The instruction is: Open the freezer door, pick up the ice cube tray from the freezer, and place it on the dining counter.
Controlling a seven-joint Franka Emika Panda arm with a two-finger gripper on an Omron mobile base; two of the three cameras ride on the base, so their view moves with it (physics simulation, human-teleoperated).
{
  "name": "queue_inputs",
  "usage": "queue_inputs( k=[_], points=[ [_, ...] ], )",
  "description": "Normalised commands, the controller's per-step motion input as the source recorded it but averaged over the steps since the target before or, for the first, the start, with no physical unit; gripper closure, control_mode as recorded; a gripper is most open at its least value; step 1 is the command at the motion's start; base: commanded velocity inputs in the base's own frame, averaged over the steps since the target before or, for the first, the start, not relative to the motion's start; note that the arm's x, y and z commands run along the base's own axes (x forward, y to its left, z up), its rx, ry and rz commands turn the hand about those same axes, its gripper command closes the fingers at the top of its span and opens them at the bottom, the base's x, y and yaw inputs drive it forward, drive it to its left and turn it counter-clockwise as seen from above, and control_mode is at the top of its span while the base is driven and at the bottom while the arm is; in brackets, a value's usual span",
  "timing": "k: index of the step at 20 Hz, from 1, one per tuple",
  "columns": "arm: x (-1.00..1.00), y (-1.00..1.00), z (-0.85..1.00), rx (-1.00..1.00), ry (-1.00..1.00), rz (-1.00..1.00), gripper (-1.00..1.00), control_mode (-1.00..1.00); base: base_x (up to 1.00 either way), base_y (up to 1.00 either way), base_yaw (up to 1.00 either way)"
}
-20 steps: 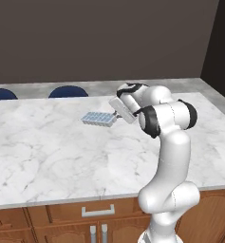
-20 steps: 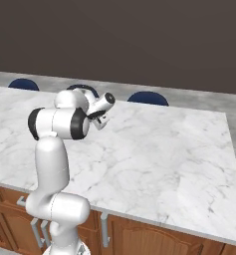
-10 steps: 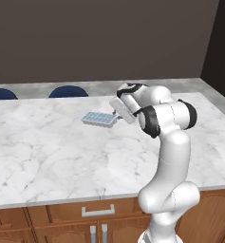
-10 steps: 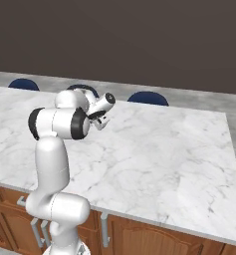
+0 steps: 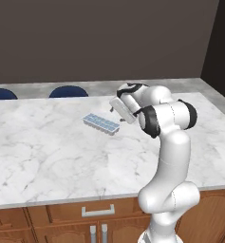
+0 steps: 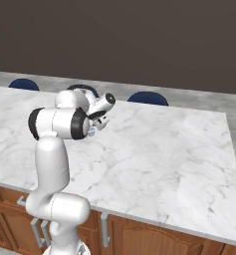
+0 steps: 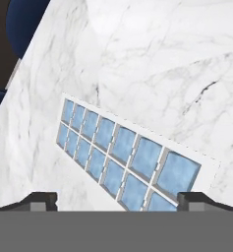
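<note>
The pale-blue ice cube tray lies flat on the white marble dining counter, right side up with its two rows of compartments showing. My gripper hovers just over the tray's right end, tilted down toward it. In the hand view the tray runs diagonally between the two dark fingertips, which stand wide apart, so the gripper is open and holds nothing. From the right base view the hand hangs low over the counter and my arm hides the tray. The freezer and its door are out of view.
Dark blue chairs stand along the counter's far side, before a dark wall. Brown cabinets with metal handles run under the near edge. Bare marble stretches left and right of the tray.
The fingers have spread from nearly shut to wide open, letting go of the tray. The tray has settled flat on the counter, and the arm has barely moved.
</note>
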Motion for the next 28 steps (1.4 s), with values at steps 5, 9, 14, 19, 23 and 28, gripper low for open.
queue_inputs(
  k=[5, 9, 14, 19, 23, 28],
  points=[
    [0.00, -0.01, 0.00, 0.00, 0.00, 0.00, -1.00, -1.00, 0.00, 0.00, 0.00],
    [-0.06, -0.13, 0.02, -0.01, 0.00, 0.00, -1.00, -1.00, 0.00, 0.00, 0.00],
    [-0.35, -0.13, 0.32, -0.06, 0.00, 0.01, -1.00, -1.00, 0.00, 0.00, 0.00],
    [-0.67, -0.03, 0.58, -0.12, 0.00, 0.05, -1.00, -1.00, 0.00, 0.00, 0.00],
    [-0.74, -0.11, 0.49, -0.15, -0.01, 0.06, -1.00, -1.00, 0.00, 0.00, 0.00],
    [-0.76, -0.24, 0.41, -0.14, -0.06, 0.10, -1.00, -1.00, 0.00, 0.00, 0.00]
  ],
)
